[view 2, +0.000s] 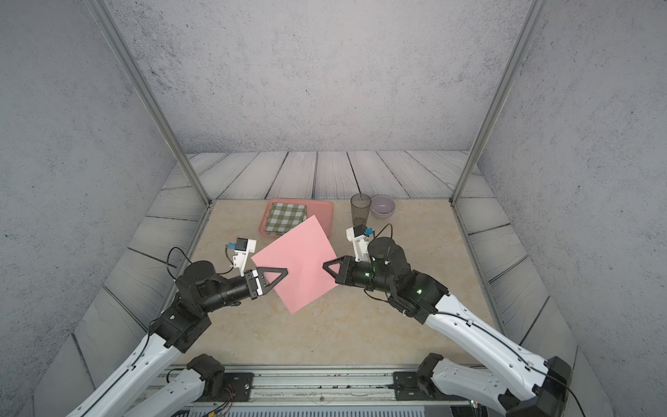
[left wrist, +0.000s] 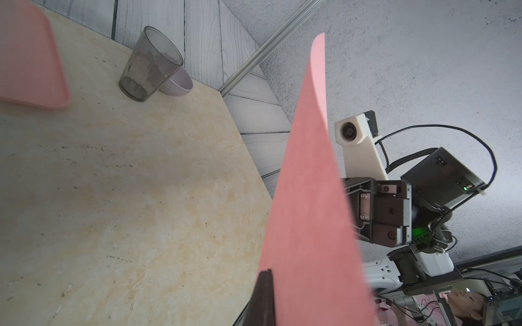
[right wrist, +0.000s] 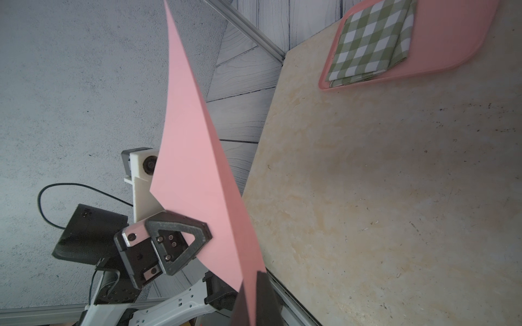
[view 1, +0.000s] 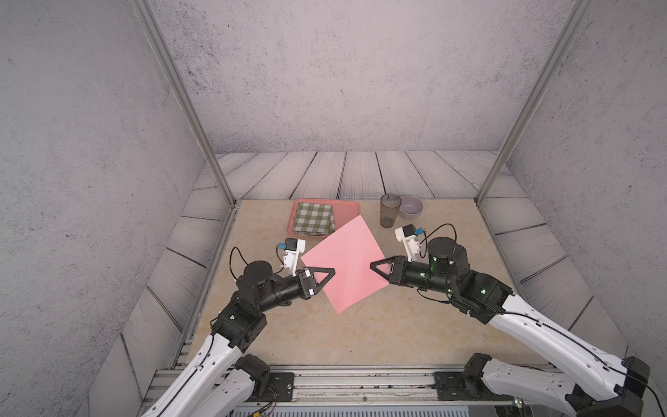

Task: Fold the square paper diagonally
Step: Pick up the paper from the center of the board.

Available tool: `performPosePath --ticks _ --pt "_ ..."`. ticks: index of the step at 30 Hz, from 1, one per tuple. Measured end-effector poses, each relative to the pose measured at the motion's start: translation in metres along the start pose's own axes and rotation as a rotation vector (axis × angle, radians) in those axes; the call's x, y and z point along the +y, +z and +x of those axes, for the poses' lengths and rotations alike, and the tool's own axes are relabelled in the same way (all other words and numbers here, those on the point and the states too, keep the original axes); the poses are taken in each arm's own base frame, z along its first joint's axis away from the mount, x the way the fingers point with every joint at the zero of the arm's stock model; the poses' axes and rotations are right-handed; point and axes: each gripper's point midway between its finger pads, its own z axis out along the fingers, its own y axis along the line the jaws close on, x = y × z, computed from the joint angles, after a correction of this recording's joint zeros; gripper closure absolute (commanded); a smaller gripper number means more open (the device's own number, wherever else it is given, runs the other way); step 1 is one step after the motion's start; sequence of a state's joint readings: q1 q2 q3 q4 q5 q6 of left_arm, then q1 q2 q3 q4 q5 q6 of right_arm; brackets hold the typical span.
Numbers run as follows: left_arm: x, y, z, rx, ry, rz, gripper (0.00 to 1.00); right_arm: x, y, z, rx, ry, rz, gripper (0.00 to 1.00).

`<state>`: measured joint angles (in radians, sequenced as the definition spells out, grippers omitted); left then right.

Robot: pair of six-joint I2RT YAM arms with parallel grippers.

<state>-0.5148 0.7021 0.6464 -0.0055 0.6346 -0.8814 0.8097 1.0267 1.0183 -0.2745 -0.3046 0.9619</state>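
Square paper (right wrist: 186, 158) in left gripper (right wrist: 208, 235)

The counter (view 1: 317, 335) is a beige, marble-patterned slab flecked with small dark specks. Near its far edge rests a salmon-pink tray (view 1: 346, 210) with a raised rim. To the tray's right, a smoky translucent tumbler (view 1: 389, 211) stands upright just beside a pale lilac bowl (view 1: 412, 207).

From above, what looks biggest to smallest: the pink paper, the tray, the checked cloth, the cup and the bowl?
In a top view:
pink paper (held up nearer the camera, which enlarges it)
tray, partly covered
checked cloth
cup and bowl: too alike to rank
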Motion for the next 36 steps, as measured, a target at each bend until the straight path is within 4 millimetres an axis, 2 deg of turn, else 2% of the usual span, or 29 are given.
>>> performPosePath --ticks 6,14,20,27,36 --pt "0.007 0.004 0.003 0.016 -0.003 -0.021 0.97 0.004 0.002 0.001 0.014 0.011 -0.01 0.87" --pt "0.015 0.01 0.007 0.036 -0.006 -0.044 0.97 0.008 0.011 0.004 0.049 0.013 -0.017 0.8" --pt "0.016 0.011 0.007 0.034 0.008 -0.048 0.98 0.008 0.018 0.011 0.082 0.011 -0.018 0.69" --pt "0.016 0.011 0.006 0.03 0.014 -0.053 0.98 0.021 0.019 0.009 0.088 -0.008 -0.05 0.49" --pt "0.017 0.011 0.006 0.028 0.021 -0.054 0.98 0.028 0.022 0.004 0.071 -0.027 -0.08 0.44"
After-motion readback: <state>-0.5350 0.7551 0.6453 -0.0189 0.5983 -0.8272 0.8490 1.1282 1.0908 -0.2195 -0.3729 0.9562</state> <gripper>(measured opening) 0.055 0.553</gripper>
